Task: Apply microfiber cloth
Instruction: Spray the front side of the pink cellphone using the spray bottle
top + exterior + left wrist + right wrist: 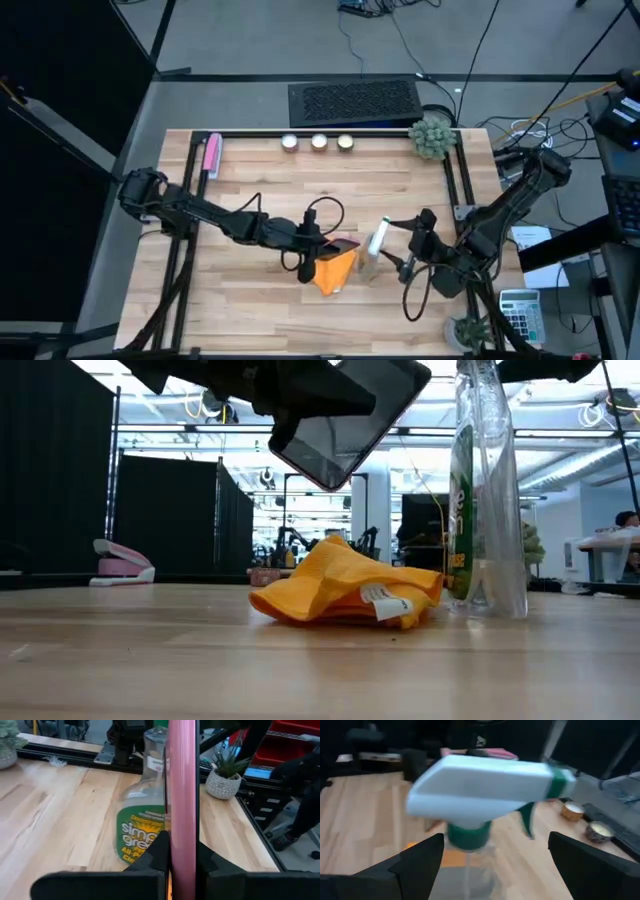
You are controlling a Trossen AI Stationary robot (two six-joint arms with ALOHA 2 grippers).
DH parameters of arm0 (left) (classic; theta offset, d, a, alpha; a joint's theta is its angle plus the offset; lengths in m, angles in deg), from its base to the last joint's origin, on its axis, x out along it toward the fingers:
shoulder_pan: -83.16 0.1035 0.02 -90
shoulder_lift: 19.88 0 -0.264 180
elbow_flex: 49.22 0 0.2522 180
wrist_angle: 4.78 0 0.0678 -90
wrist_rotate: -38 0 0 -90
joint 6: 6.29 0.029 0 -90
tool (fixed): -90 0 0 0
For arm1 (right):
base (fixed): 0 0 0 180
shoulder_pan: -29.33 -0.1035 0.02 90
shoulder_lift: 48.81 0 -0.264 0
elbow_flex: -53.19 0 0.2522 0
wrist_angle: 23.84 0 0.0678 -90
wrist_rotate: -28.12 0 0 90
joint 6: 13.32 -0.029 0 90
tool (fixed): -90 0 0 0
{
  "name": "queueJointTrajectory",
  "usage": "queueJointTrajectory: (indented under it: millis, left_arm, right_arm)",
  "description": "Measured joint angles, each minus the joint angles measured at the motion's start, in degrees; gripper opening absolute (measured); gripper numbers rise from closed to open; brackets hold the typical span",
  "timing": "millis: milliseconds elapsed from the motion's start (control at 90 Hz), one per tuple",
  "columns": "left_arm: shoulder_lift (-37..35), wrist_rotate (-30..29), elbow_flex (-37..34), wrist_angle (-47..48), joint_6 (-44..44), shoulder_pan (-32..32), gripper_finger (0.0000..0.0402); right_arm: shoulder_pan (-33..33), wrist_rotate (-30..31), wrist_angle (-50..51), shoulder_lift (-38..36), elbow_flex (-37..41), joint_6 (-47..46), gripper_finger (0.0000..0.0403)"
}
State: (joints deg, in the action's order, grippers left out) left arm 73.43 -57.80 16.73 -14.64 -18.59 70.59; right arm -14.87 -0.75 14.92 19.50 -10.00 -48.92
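The orange microfiber cloth lies crumpled on the table near the middle, its white tag toward the low camera. Above it hangs a black phone in a pink case, with my left gripper shut on it. A clear spray bottle with a white-and-green head stands upright on its base just right of the cloth. My right gripper is open, its fingers standing wide on either side of the bottle's neck without touching it. My left gripper pinches the phone between its two fingers, one on each flat face, so the pink edge runs straight out between them. The fingers come about level from the table's left. The phone is tilted and lifted clear above the cloth.
A pink flat thing lies at the far left; three small candles and a fuzzy green plant line the far edge. A potted plant and a calculator sit near the right front corner.
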Motion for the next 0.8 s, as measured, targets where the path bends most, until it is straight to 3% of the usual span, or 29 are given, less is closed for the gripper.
queueJointTrajectory:
  millis: [800]
  left_arm:
    - [4.0, 2.7, 2.1, -6.1, 2.6, 2.7, 0.0012]
  right_arm:
    - [7.2, -4.5, -7.2, 2.0, 0.0, 8.5, 0.0343]
